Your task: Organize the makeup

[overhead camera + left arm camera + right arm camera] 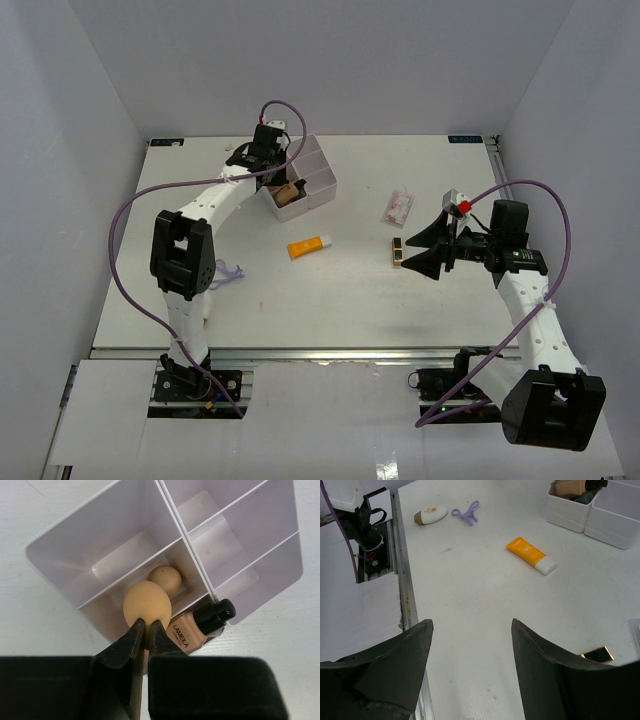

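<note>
My left gripper (146, 625) is shut on a beige egg-shaped sponge (146, 605) and holds it over a middle compartment of the white box (70, 555). A second sponge (165, 579) lies in that compartment. A skin-tone bottle with a dark cap (200, 627) leans in the next compartment. In the top view the left gripper (268, 150) is over the box (322, 170). My right gripper (425, 250) is open and empty, beside the black-gold lipstick (398, 252). The orange tube (309, 245), a clear pinkish packet (398, 207) and the purple loop (232, 270) lie on the table.
In the right wrist view the right gripper (472, 625) hangs over bare table. The orange tube (530, 555), the purple loop (466, 513) and a pale bottle with a brown cap (431, 515) lie ahead. The lipstick (596, 654) is at the right finger. The table's metal rail (405, 595) runs on the left.
</note>
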Available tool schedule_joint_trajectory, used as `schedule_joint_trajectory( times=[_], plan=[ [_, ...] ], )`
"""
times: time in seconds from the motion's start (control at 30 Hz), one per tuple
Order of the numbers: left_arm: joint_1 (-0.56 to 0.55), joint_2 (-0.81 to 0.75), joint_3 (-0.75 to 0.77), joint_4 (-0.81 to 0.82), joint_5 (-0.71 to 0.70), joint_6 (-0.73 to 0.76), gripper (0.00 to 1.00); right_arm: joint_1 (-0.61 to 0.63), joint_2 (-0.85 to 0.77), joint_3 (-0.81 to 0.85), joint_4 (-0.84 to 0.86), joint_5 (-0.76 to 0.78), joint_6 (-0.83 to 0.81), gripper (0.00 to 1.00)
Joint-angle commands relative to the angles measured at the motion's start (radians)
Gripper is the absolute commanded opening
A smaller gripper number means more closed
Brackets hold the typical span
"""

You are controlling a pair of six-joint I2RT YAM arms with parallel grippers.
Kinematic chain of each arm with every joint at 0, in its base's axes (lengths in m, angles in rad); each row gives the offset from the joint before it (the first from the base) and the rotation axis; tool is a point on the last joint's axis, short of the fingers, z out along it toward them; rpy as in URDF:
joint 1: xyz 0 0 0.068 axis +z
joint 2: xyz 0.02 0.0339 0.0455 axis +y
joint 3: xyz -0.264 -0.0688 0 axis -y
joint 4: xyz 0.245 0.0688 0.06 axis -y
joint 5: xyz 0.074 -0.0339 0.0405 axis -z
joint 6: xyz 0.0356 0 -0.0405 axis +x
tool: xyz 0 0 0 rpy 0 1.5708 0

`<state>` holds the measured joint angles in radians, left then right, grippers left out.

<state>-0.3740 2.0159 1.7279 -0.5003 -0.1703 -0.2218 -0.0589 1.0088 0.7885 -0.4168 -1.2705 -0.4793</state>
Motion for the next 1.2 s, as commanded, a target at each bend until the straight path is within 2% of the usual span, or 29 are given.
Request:
schedule_joint_trajectory(
  times=[0.0,0.13,0.4,0.67,0.83,0.9,0.97,1.0,1.1,1.17],
  plan=[
    [0.006,-0.057,0.024,-0.007,0.001,0.0,0.13,-0.008,-0.002,-0.008,0.021,-0.018,0.0,0.71],
    [0.007,-0.019,0.078,-0.024,-0.04,0.014,0.33,-0.012,-0.001,-0.008,0.019,-0.02,0.001,0.71],
    [0.015,0.041,0.167,-0.07,-0.081,0.032,0.63,-0.016,-0.004,-0.008,0.019,-0.024,0.001,0.71],
    [0.014,0.024,0.175,-0.077,-0.063,0.038,0.67,-0.023,-0.004,-0.008,0.019,-0.021,0.0,0.71],
    [0.015,-0.069,0.157,-0.075,0.065,0.047,0.68,-0.024,0.006,-0.009,0.019,0.008,-0.005,0.71],
    [0.015,-0.158,0.107,-0.056,0.131,0.053,0.71,-0.022,0.013,-0.012,0.026,0.029,-0.004,0.71],
    [0.015,-0.233,0.039,-0.03,0.231,0.053,0.79,-0.022,0.022,-0.017,0.039,0.072,0.012,0.71],
    [0.015,-0.321,-0.051,0.01,0.26,0.048,0.84,-0.024,0.025,-0.024,0.051,0.112,0.024,0.71],
    [0.021,-0.523,-0.277,0.114,0.374,0.023,0.97,-0.024,0.036,-0.035,0.097,0.213,0.087,0.81],
    [0.024,-0.602,-0.404,0.145,0.444,0.005,0.98,-0.02,0.039,-0.033,0.113,0.275,0.124,0.87]
  ],
)
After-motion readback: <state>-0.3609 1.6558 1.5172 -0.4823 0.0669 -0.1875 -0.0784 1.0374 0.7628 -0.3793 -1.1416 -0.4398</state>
